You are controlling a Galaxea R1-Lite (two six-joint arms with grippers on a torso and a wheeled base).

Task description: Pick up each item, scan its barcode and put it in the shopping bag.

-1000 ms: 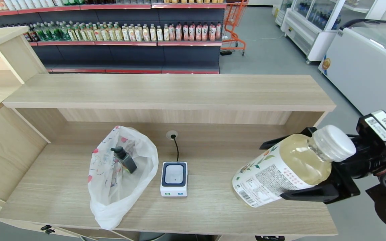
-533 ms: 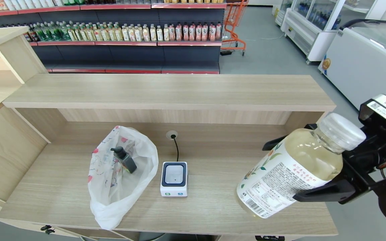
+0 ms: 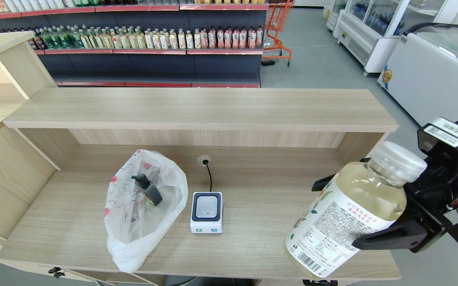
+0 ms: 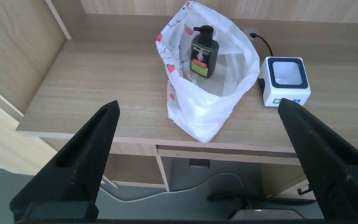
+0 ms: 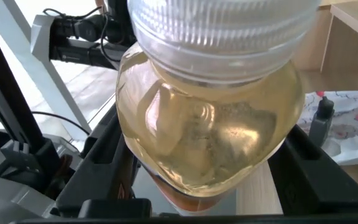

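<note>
One scanner (image 3: 206, 211) stands between the shopping bag (image 3: 127, 246) and the gripped bottle (image 3: 348, 214)

Your head camera looks forward and down over the pale wood-grain counter (image 3: 253, 246). Your left wrist camera hangs well back behind the black left claw (image 4: 197, 106), facing that counter. Both views share the white printed plastic shopping bag (image 3: 133, 246) and the small white square scanner (image 3: 206, 212) beyond that claw. Your right wrist camera sits tight behind the clear white-capped bottle (image 5: 210, 137) in the right claw (image 3: 336, 214), with the bag far beyond.
</note>
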